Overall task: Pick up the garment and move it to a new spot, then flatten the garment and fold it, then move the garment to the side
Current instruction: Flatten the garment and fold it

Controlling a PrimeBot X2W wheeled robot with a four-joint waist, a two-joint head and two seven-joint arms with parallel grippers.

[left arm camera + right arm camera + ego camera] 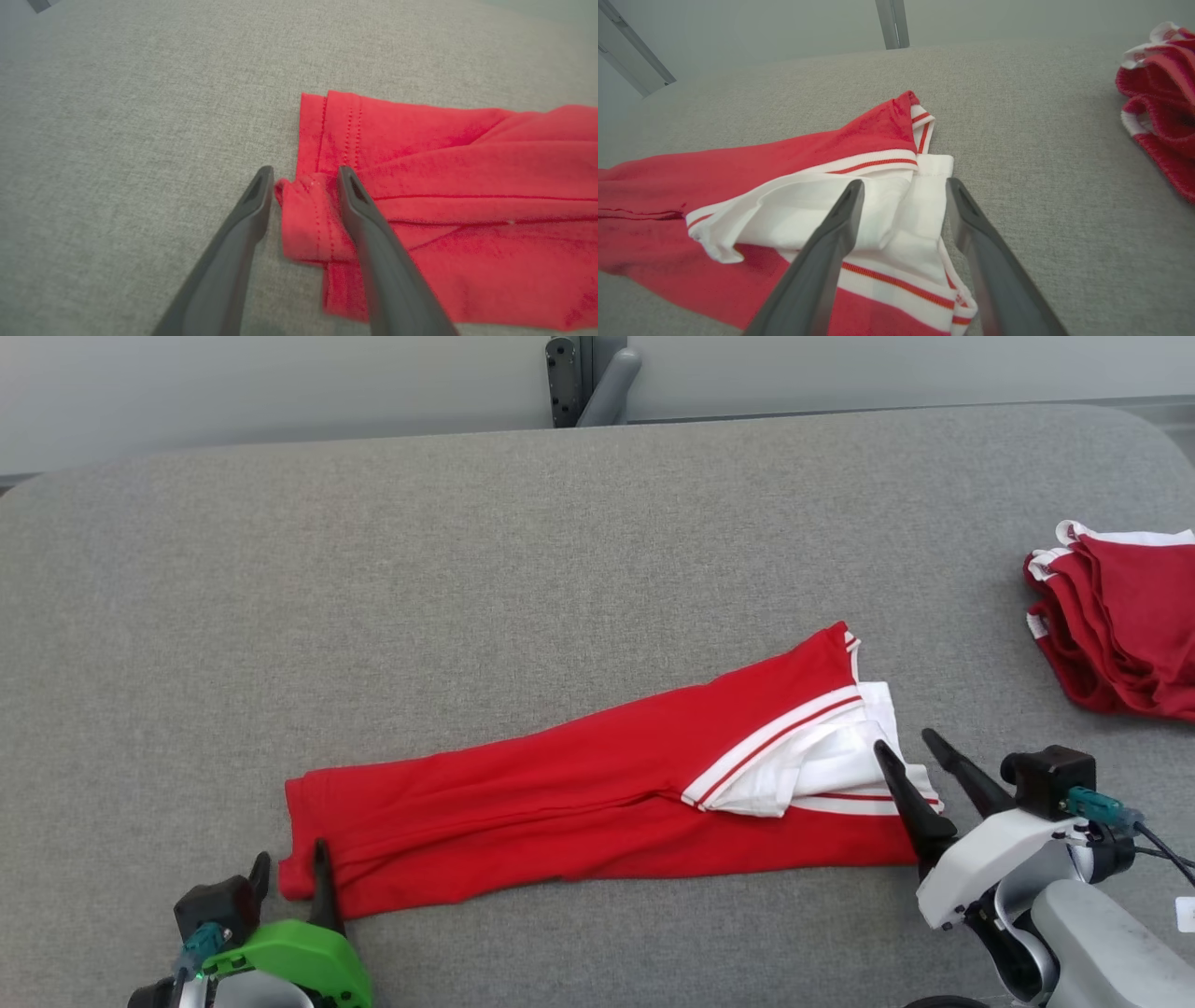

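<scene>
The garment (579, 775) is red with white, red-striped trim and lies folded into a long strip across the grey padded table (560, 541). My left gripper (291, 854) stands open at the strip's left end. In the left wrist view the left gripper (306, 171) has its fingers on either side of a rolled hem corner of the garment (444, 163), without pinching it. My right gripper (904, 741) is open at the right end, over the white trim. The right wrist view has the right gripper (906, 183) standing spread above the white part of the garment (738, 172).
A pile of other red and white garments (1120, 616) sits at the table's right edge, also in the right wrist view as a pile (1162, 84). A dark post (583, 378) rises behind the table's far edge. Bare grey surface stretches behind and left of the strip.
</scene>
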